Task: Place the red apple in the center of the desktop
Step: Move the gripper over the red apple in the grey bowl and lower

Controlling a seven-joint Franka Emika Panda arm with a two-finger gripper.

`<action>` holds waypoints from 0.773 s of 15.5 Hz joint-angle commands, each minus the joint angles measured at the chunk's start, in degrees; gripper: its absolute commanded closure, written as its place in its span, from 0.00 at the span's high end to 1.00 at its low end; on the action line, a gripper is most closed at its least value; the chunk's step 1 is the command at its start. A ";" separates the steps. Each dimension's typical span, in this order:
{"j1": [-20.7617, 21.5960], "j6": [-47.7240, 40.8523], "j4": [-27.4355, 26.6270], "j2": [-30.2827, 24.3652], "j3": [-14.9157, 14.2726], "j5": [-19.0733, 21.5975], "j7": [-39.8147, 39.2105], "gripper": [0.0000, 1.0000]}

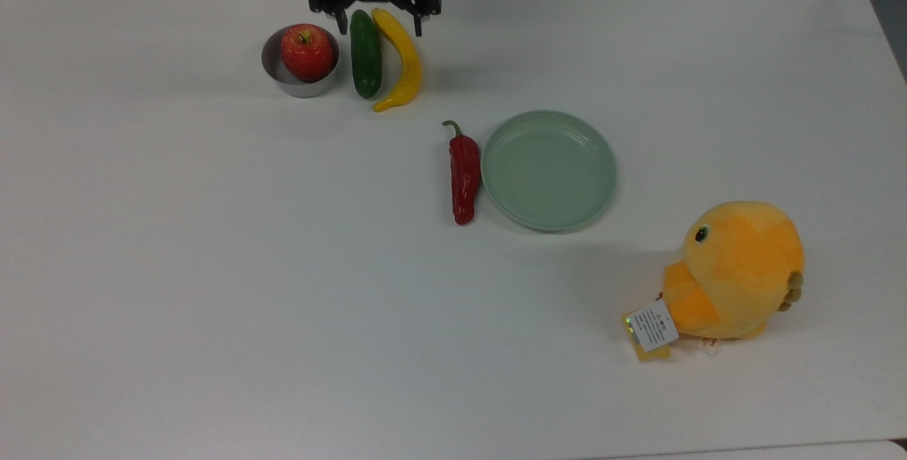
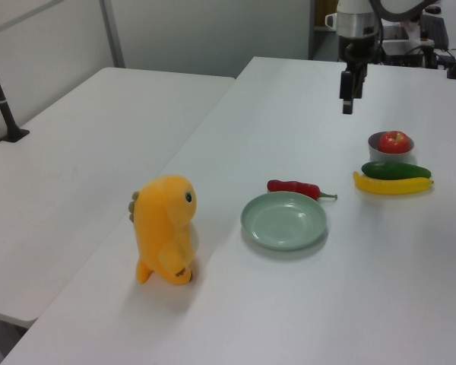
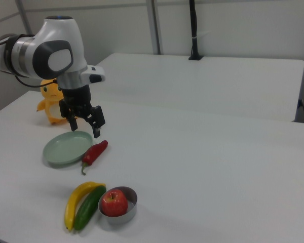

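Top view, red apple (image 1: 307, 52) in bowl (image 1: 282, 78), claw (image 1: 373, 22) open, just right

The top view's upper edge chops off the robot's white arm, so you just get the black 2-finger claw (image 1: 373, 20) poking in. The round glossy red apple (image 1: 307, 52) covers most of the inside of the small grey metal bowl (image 1: 273, 66). In the right view the arm blocks part of the fuzzy orange plush chick (image 3: 49, 109). The big white bench (image 1: 212, 268) runs past the frame on the top view's left and right.
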 commanded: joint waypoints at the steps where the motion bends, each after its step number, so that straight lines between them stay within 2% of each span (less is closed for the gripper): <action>1: -2.19 -2.52 -1.57 -1.31 0.67 -3.35 -1.93 1.00; 4: -4.91 -1.81 -4.82 -3.07 0.76 -5.02 -7.99 1.00; 6: -6.06 -0.24 -8.24 -4.64 0.76 -6.17 -8.79 1.00; 9: -7.73 8.97 -18.86 -9.91 0.67 -6.18 -8.79 1.00; 12: -8.87 14.79 -23.19 -10.81 -0.55 -6.09 -8.88 1.00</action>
